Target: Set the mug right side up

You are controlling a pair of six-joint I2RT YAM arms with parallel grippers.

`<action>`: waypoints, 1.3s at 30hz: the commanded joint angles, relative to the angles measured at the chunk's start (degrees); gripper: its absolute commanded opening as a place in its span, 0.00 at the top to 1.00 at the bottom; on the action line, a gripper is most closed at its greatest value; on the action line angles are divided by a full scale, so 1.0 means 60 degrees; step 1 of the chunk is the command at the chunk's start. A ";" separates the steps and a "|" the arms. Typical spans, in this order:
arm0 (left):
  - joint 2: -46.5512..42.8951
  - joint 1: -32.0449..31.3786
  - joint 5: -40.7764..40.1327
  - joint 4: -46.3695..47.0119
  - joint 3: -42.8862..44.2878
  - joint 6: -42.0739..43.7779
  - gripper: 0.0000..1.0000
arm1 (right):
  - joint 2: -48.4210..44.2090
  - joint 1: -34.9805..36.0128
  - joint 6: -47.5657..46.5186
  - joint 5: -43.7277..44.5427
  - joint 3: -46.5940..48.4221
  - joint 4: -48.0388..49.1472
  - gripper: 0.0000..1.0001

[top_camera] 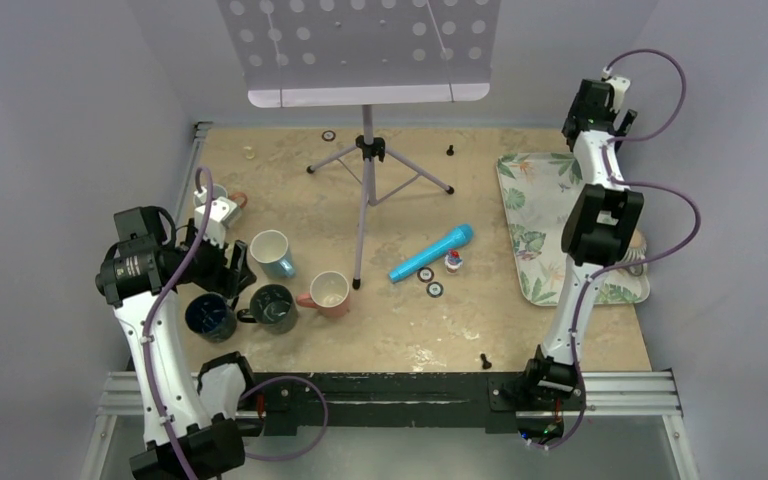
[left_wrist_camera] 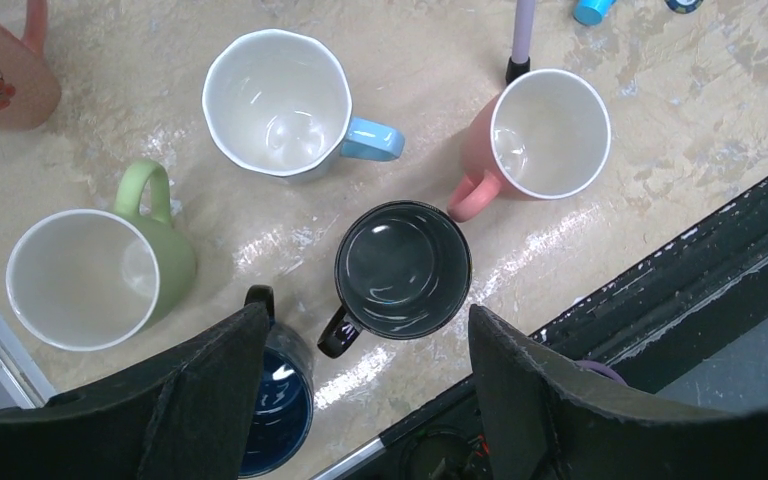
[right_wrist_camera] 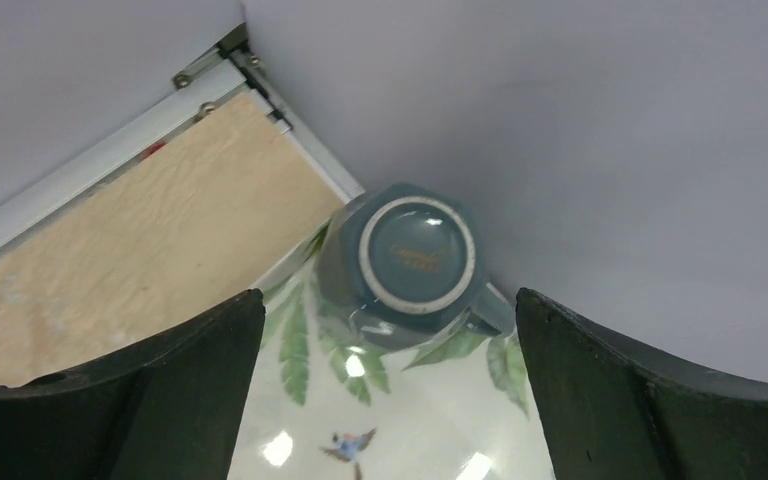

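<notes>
The grey-blue mug stands upside down, its ringed base facing up, on the far right corner of the leaf-patterned tray, close against the grey wall. Its handle shows at the lower right of the right wrist view. In the overhead view the right arm covers it. The right gripper hangs above that same tray corner with its jaws spread wide, one finger on each side of the mug in the wrist view. It holds nothing, and whether it touches the mug cannot be told. The tray lies along the right edge of the table. Just left of the tray lies a blue microphone, and farther left a music stand has its tripod on the table. Well away from the tray, at the table's left side, six mugs sit upright with open mouths: a black mug, a pink mug, a white mug with a blue handle, a green mug, a dark blue mug and a floral pink mug. The left gripper hovers over this cluster, above the black mug, with jaws wide apart and empty.
</notes>
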 commanded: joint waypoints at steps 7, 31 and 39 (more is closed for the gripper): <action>0.0173 -0.0231 -0.0577 0.0458 0.0398 -0.0639 0.23 | 0.0972 -0.0371 -0.1083 0.0233 0.1835 0.0743 0.02; -0.0058 -0.0560 -0.0830 0.0737 0.0356 -0.0809 0.23 | 0.0672 -0.0427 -0.1137 -0.1495 0.0295 -0.0094 0.48; -0.0105 -0.0562 -0.0672 0.0499 0.0314 -0.0217 0.23 | -0.1081 0.0529 -0.0571 -0.2238 -0.2453 -0.0492 0.56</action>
